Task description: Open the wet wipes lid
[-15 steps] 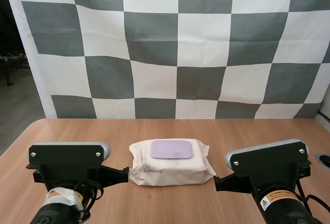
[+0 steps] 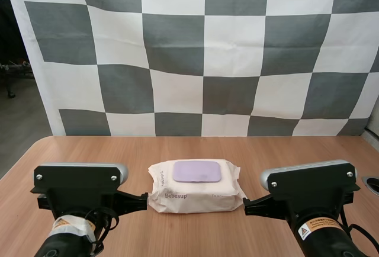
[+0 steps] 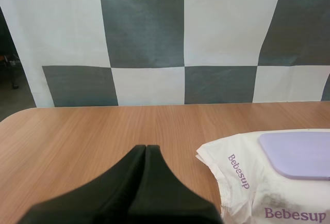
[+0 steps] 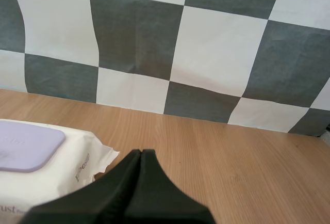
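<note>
Closed and empty, the left end effector (image 3: 146, 149) and right end effector (image 4: 141, 155) flank the cream soft-plastic wet wipes pack (image 2: 195, 196) on the wooden bench (image 2: 272, 150). Prying its flat lilac lid (image 2: 196, 171) could shove the unpinned pack aside.

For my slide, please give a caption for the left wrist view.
Left gripper, shut, beside a wet wipes pack with its purple lid closed.

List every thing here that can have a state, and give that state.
wet wipes pack: lying flat on the table, lid side up.
lid: shut, flat on the pack.
left gripper: fingers shut, holding nothing, beside the pack.
right gripper: fingers shut, holding nothing, beside the pack.
</note>
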Available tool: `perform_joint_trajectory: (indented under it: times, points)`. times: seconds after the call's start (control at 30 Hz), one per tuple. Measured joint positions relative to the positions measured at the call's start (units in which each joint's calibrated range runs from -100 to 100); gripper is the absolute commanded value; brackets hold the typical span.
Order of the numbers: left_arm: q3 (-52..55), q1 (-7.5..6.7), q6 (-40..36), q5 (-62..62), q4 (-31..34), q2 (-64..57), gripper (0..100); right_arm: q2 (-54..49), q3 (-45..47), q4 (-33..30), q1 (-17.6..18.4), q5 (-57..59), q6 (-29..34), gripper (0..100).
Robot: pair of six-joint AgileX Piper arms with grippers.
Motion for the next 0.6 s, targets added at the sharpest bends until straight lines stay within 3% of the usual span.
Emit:
perform_joint_trajectory:
  times: [0.47,0.6]
  points:
    - [0.0,0.0,0.0,0.0,0.05,0.0,0,0.0,0.0,0.0,0.0,-0.42,0.0,0]
    - [0.0,0.0,2.7,-4.67,2.37,0.0,0,0.0,0.0,-3.4,0.0,-7.65,0.0,0]
